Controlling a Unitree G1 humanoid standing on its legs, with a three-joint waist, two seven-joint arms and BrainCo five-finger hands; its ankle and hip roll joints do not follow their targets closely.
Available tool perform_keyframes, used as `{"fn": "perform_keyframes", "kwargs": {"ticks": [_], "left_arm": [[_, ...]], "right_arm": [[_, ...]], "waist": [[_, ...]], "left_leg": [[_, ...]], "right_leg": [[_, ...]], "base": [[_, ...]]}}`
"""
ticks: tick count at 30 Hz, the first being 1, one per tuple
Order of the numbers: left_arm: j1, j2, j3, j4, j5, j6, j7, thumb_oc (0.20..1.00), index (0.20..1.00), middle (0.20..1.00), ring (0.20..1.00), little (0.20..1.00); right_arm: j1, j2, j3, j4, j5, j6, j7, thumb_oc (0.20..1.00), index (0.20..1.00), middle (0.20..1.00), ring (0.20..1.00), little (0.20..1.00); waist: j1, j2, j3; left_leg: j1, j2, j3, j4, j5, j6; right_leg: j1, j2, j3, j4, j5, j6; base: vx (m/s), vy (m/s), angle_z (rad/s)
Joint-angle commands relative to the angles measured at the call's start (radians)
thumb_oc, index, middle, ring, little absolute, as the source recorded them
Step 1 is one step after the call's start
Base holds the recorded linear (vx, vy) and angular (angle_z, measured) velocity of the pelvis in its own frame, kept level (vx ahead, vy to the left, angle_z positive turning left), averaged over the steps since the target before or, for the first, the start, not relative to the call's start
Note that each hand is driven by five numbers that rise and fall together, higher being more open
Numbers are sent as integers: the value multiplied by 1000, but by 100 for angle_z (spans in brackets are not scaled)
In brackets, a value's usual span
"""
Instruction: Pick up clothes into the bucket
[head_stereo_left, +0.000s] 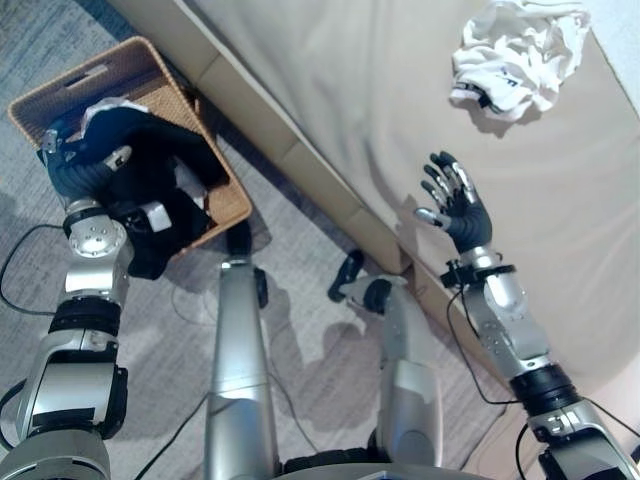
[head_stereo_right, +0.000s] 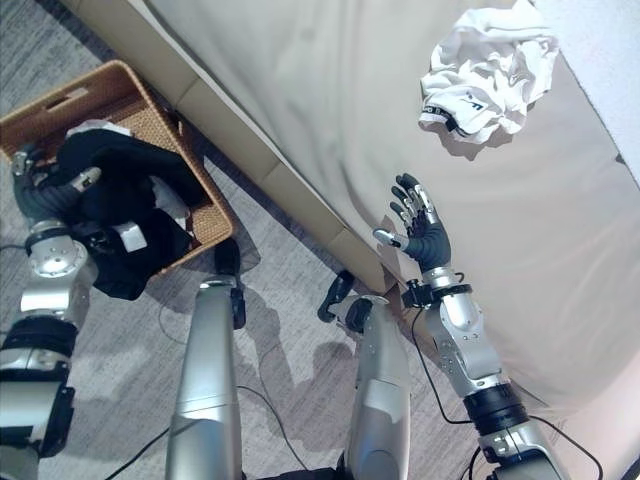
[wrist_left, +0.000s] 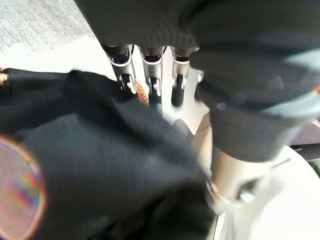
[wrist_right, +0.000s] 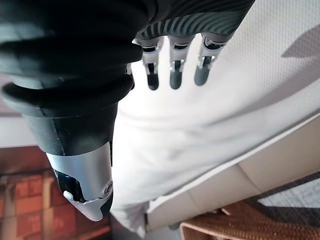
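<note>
We saw a woven wicker basket (head_stereo_left: 215, 160) standing on the grey carpet (head_stereo_left: 300, 300) just beside the bed (head_stereo_left: 350, 90), at the robot's left. It served as the bucket of the task. A heap of black clothing (head_stereo_left: 165, 150) lay in it, with a strip of white cloth (head_stereo_left: 105, 108) at the far side of the heap and a pale patch lower down; part of the dark cloth hung over the basket's near rim.

Our left hand (head_stereo_left: 90, 165) was down in the basket among the black clothing. In the left wrist view its fingers (wrist_left: 147, 75) reached straight down to the dark cloth (wrist_left: 100, 165), at least one tip in plain view clear of it, but we could not tell whether they gripped it or merely touched it.

Our right hand (head_stereo_right: 420, 232) hovered above the beige sheet of the bed, near its edge, with the fingers spread and straight and the thumb set apart; it held nothing. In the right wrist view the fingertips (wrist_right: 172, 75) hung clear of the sheet (wrist_right: 225, 125).

A crumpled white garment (head_stereo_right: 485, 70) with dark trim lay on the bed, well apart from the right hand and far from the basket. A dark mark showed on its lower fold, but we could not read any writing on it.
</note>
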Motion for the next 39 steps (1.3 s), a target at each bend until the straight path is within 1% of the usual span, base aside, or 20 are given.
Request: {"fn": "perform_keyframes", "kwargs": {"ticks": [1,2,3,6,9,10,14,17,18,19,21,22,24,31,32,33,34,35,36,39], "left_arm": [[4,0,-7,94,-61,16,-87,1000,1000,1000,1000,1000],[4,0,-8,94,-62,16,-88,1000,1000,1000,1000,1000],[19,8,-18,104,-42,45,-127,1000,1000,1000,1000,1000],[25,3,-11,106,-71,41,-138,1000,1000,1000,1000,1000],[69,-20,19,60,-126,5,-140,1000,1000,1000,1000,1000],[98,-45,39,32,-197,-23,-155,1000,1000,1000,1000,1000],[155,-68,40,-71,-243,-59,-181,1000,1000,1000,1000,1000],[252,-125,65,-215,-312,-115,-219,1000,1000,1000,1000,1000],[257,-126,67,-219,-312,-114,-219,1000,1000,1000,1000,1000],[310,-170,79,-283,-338,-142,-235,1000,1000,1000,1000,1000],[332,-191,86,-319,-339,-155,-246,1000,1000,1000,1000,1000],[388,-236,85,-392,-327,-172,-269,1000,1000,1000,1000,1000],[428,-266,72,-451,-323,-185,-301,1000,1000,1000,1000,1000],[534,-324,16,-544,-274,-185,-368,1000,1000,1000,1000,1000],[539,-332,-6,-553,-259,-188,-367,1000,1000,1000,1000,1000],[555,-334,-29,-569,-228,-184,-362,1000,1000,1000,1000,1000],[554,-344,-42,-564,-233,-181,-365,1000,1000,1000,1000,1000],[554,-344,-42,-564,-233,-182,-365,1000,1000,1000,1000,1000],[558,-340,-72,-571,-187,-180,-361,1000,1000,1000,1000,1000],[560,-353,-109,-560,-156,-180,-348,1000,1000,1000,1000,1000]], "right_arm": [[40,-47,-44,-68,10,-22,9,1000,1000,1000,1000,1000],[40,-47,-44,-68,10,-22,9,1000,1000,1000,1000,1000],[42,-45,-46,-62,5,-11,15,1000,1000,1000,1000,1000],[42,-41,-45,-60,0,-6,15,1000,1000,1000,1000,1000],[38,-36,-45,-59,4,-8,14,1000,1000,1000,1000,1000],[28,-31,-47,-52,6,-9,8,1000,1000,1000,1000,1000],[23,-25,-57,-36,1,-11,-2,1000,1000,1000,1000,1000],[22,-11,-75,-13,-12,-16,-16,1000,1000,1000,1000,1000],[23,-12,-74,-13,-12,-16,-16,1000,1000,1000,1000,1000],[28,-3,-88,-4,-17,-23,-21,1000,1000,1000,1000,1000],[35,-1,-102,-2,-22,-27,-25,1000,1000,1000,1000,1000],[49,3,-121,8,-52,-30,-34,1000,1000,1000,1000,1000],[62,5,-133,28,-69,-34,-36,1000,1000,1000,1000,1000],[102,28,-153,72,-132,-26,-46,1000,1000,1000,1000,1000],[102,33,-155,87,-144,-30,-58,1000,1000,1000,1000,1000],[104,36,-154,99,-228,-16,-97,1000,1000,1000,1000,1000],[97,30,-149,107,-300,-10,-132,1000,1000,1000,1000,1000],[97,30,-149,106,-301,-10,-134,1000,1000,1000,1000,1000],[89,27,-145,128,-373,3,-172,1000,1000,1000,1000,1000],[81,40,-143,127,-417,5,-209,1000,1000,1000,1000,1000]], "waist": [[-2,26,-76],[-2,25,-76],[2,31,-77],[3,34,-77],[14,39,-77],[20,42,-74],[33,53,-64],[55,67,-61],[54,68,-60],[65,76,-60],[68,76,-66],[75,80,-69],[78,79,-76],[71,76,-94],[63,72,-100],[56,72,-112],[50,74,-124],[50,74,-122],[40,80,-143],[25,90,-181]], "left_leg": [[71,25,22,-29,-57,19],[71,25,22,-30,-57,19],[82,23,23,-42,-53,20],[98,22,25,-61,-47,20],[124,22,27,-93,-37,19],[148,20,29,-120,-28,18],[196,14,30,-174,-8,14],[266,7,39,-247,18,10],[270,7,39,-249,19,10],[315,2,45,-290,31,9],[339,1,49,-312,38,6],[398,-3,56,-357,51,4],[457,-1,61,-399,66,2],[647,15,88,-520,94,-7],[667,12,104,-550,131,-3],[722,19,112,-587,140,-4],[745,24,121,-603,143,-7],[748,24,121,-605,144,-7],[794,30,129,-629,146,-10],[864,43,149,-660,147,-17]], "right_leg": [[-23,-21,78,-122,185,114],[-22,-21,78,-122,185,114],[-14,-20,79,-132,191,114],[1,-20,78,-144,196,115],[25,-21,70,-168,207,118],[46,-18,67,-192,217,120],[92,-18,60,-235,235,125],[154,-18,50,-288,254,127],[158,-18,49,-291,255,127],[195,-17,49,-319,265,129],[218,-20,46,-339,270,131],[274,-17,42,-378,283,133],[330,-10,42,-417,295,132],[503,4,43,-538,327,134],[524,2,32,-575,361,123],[571,7,38,-615,371,125],[590,9,37,-631,375,128],[593,10,37,-633,376,128],[629,15,44,-658,379,130],[682,31,56,-697,380,130]], "base": [[0,0,0],[0,0,0],[0,0,0],[0,0,0],[0,0,0],[0,0,0],[0,0,0],[5,-4,3],[4,6,4],[0,0,0],[25,-3,3],[66,-18,4],[53,-22,0],[55,-18,-12],[-17,-32,-21],[13,-46,-26],[66,-46,-30],[80,-49,-26],[50,-35,-20],[123,-53,-23]]}}
